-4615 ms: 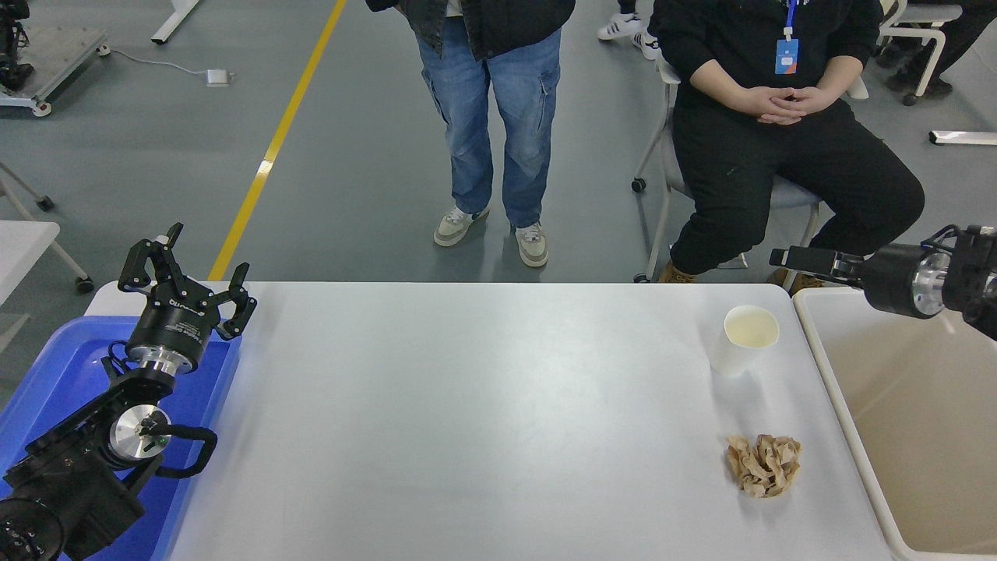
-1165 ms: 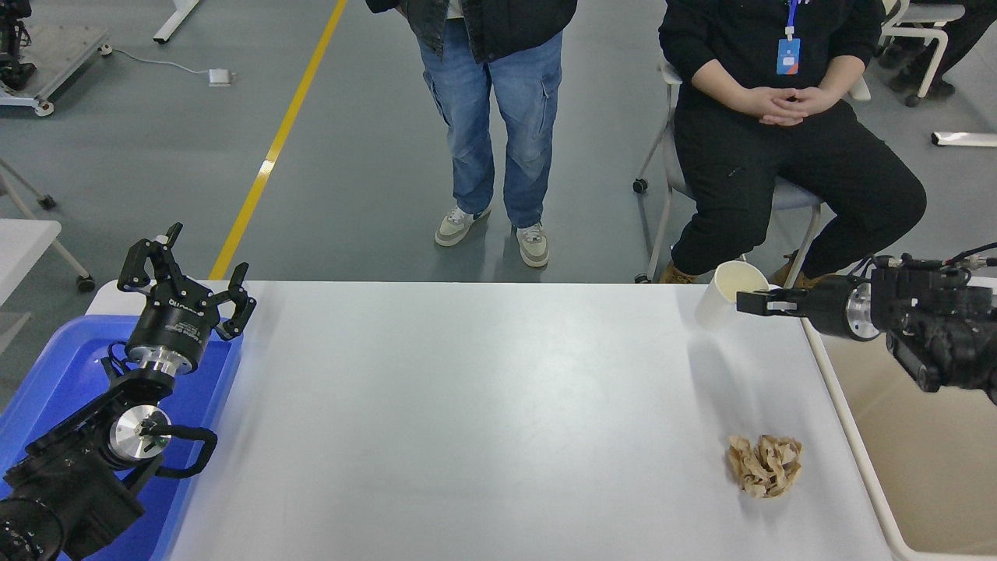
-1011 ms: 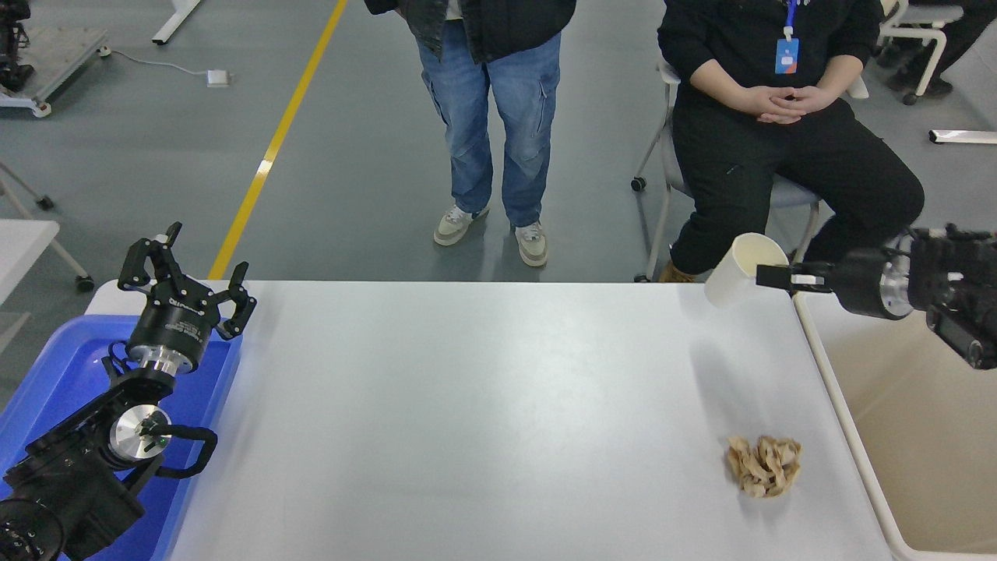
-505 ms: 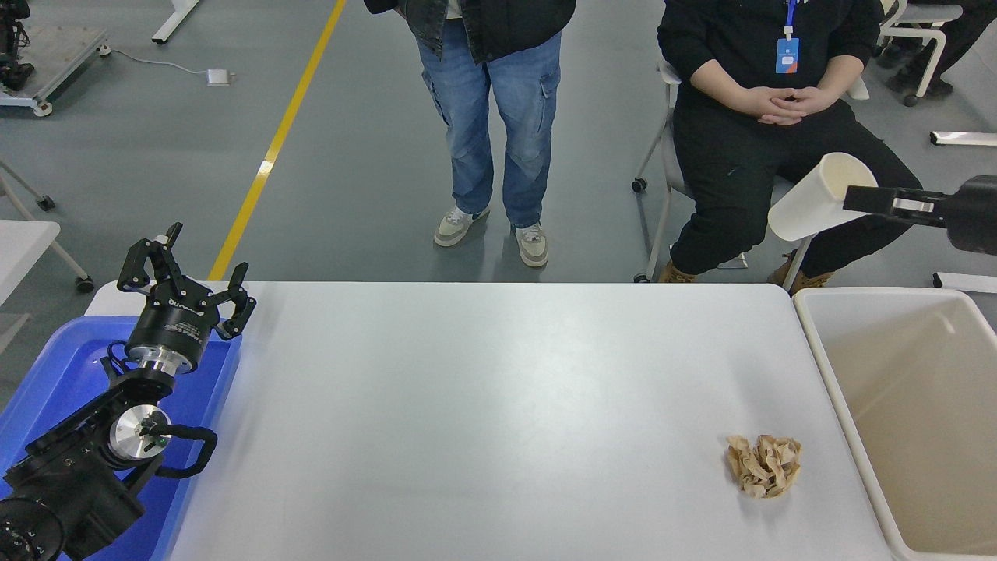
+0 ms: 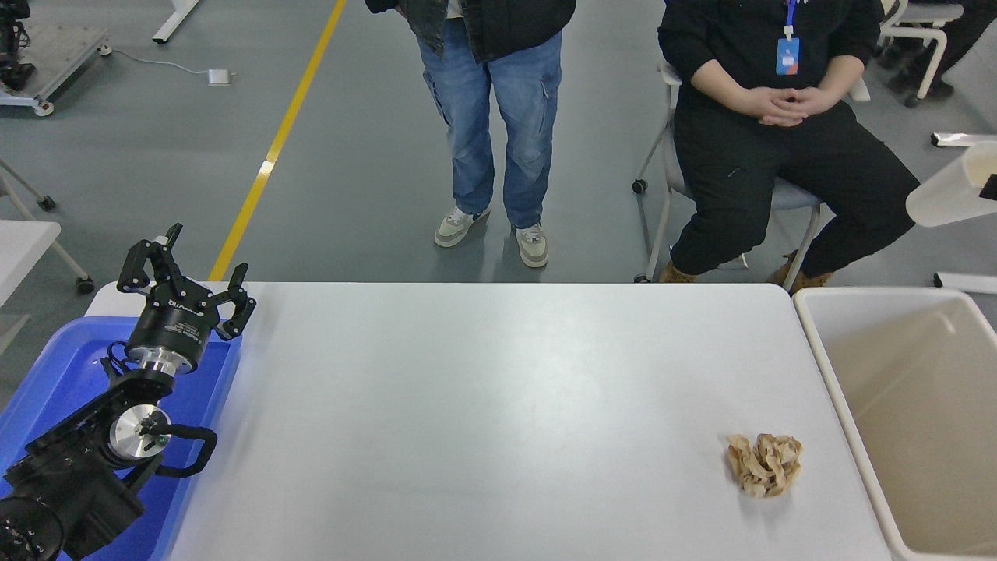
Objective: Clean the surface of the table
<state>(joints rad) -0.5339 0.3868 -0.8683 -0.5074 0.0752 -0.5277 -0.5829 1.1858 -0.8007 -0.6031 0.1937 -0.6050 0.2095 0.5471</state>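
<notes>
The white table surface (image 5: 483, 405) fills the middle of the head view. A crumpled brown paper wad (image 5: 764, 464) lies on it near the front right. A white paper cup (image 5: 945, 196) hangs tilted in the air at the right edge, above the far end of the beige bin (image 5: 919, 421). Only a black tip of my right gripper (image 5: 989, 187) shows there, shut on the cup's rim. My left gripper (image 5: 183, 269) is parked open at the lower left, over the blue tray (image 5: 54, 374).
A person in jeans (image 5: 491, 117) stands at the table's far side. Another person in black (image 5: 779, 148) sits on a chair at the far right, hands clasped. A small white table corner (image 5: 23, 241) shows at the left edge.
My right gripper took the paper cup off the table's far right part, lifted it and carried it up and to the right, almost out of view. The left arm has not moved.
</notes>
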